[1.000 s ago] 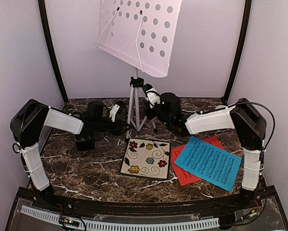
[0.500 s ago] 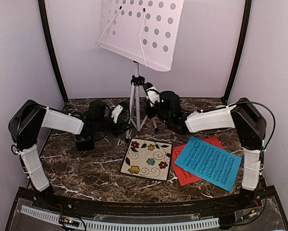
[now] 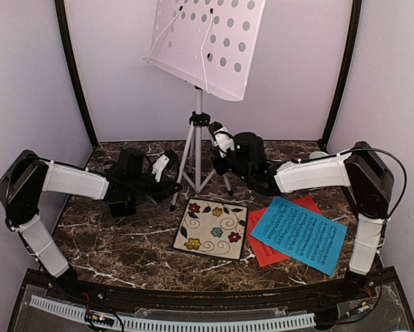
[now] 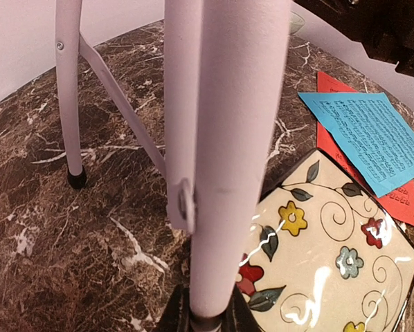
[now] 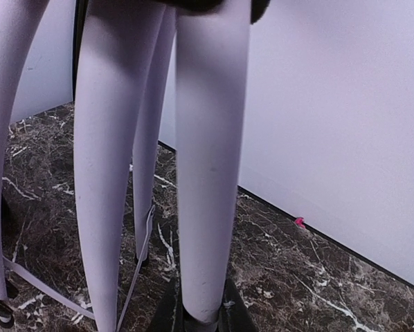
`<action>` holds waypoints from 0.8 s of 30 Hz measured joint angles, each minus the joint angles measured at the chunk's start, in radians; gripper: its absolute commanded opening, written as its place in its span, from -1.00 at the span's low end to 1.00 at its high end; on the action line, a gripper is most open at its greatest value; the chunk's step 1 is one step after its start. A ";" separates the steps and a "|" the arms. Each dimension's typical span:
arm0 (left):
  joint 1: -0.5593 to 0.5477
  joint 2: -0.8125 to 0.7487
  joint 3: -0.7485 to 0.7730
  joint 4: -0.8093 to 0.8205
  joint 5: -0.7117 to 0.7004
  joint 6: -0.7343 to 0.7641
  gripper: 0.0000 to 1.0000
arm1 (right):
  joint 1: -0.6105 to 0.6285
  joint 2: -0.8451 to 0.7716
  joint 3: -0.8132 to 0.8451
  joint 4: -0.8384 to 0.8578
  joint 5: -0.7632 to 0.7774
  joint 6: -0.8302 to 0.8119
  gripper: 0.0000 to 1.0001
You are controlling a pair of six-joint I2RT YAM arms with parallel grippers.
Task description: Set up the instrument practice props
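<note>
White music stand [image 3: 205,41] legs pinched between left fingers [image 3: 159,164], right fingers [image 3: 223,142].

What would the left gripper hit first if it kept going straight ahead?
The white music stand's tripod leg, already right between the left gripper's fingers. Beyond it, probably the floral tile.

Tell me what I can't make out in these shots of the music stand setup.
Music stand: top view, the frame's upper edge cuts off its top.
Red sheet: top view, the blue sheet covers most of it.
Blue sheet's print: too small to read in any view.
Left gripper and right gripper: in each wrist view a stand leg fills the foreground, so only slivers of finger show at the bottom edge.
</note>
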 measured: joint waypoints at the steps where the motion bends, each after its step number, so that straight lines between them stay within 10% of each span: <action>1: -0.001 -0.012 -0.013 0.000 -0.002 -0.002 -1.00 | 0.002 -0.007 -0.006 -0.007 -0.002 0.000 -1.00; 24: -0.014 -0.130 -0.136 -0.027 -0.016 0.001 -1.00 | 0.027 -0.163 -0.191 -0.040 -0.046 -0.008 -1.00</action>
